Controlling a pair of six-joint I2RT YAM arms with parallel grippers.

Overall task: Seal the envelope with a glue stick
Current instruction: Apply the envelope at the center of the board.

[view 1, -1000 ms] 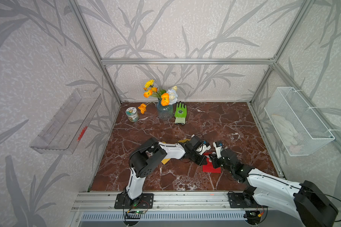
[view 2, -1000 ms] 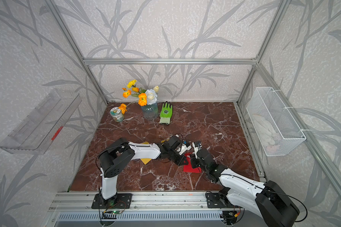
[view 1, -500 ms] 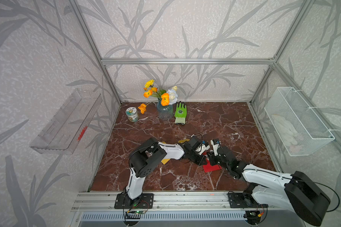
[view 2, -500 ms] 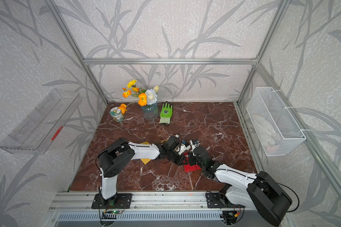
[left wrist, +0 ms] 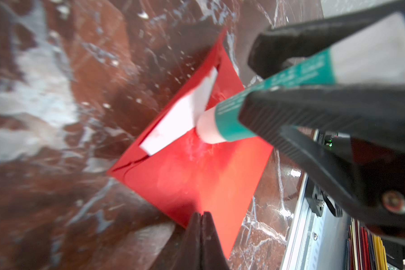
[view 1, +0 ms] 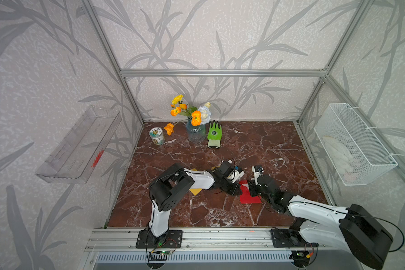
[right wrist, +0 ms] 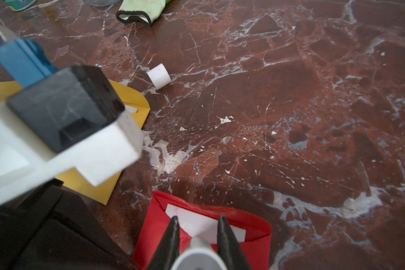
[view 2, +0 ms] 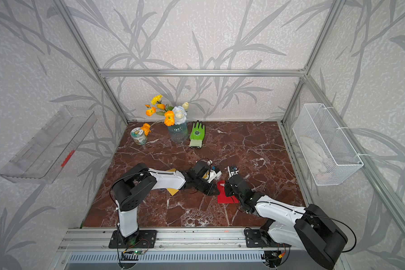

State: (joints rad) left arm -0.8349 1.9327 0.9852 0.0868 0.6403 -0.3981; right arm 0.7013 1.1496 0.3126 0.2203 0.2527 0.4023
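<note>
A red envelope [view 1: 250, 198] [view 2: 225, 198] lies flat on the marble floor, its flap open over a white insert [left wrist: 180, 117]. My right gripper [right wrist: 198, 218] is shut on the glue stick [left wrist: 267, 93], a teal-labelled tube with no cap on. The stick's white tip rests on the envelope [left wrist: 197, 177] beside the insert. My left gripper [left wrist: 200, 214] is shut with nothing between its jaws, and its tips sit at the envelope's near edge. In both top views the two grippers meet over the envelope's left side. The white cap [right wrist: 159, 76] lies loose on the floor.
A yellow envelope [view 1: 195, 191] [right wrist: 131, 98] lies under the left arm. A green glove [view 1: 214, 134], a flower vase [view 1: 195, 132] and a small tin [view 1: 156, 135] stand at the back. A wire basket [view 1: 353, 145] hangs on the right wall and a clear tray [view 1: 80, 145] on the left.
My right gripper has shifted slightly over the envelope with the glue stick in it. The left arm has shifted slightly too.
</note>
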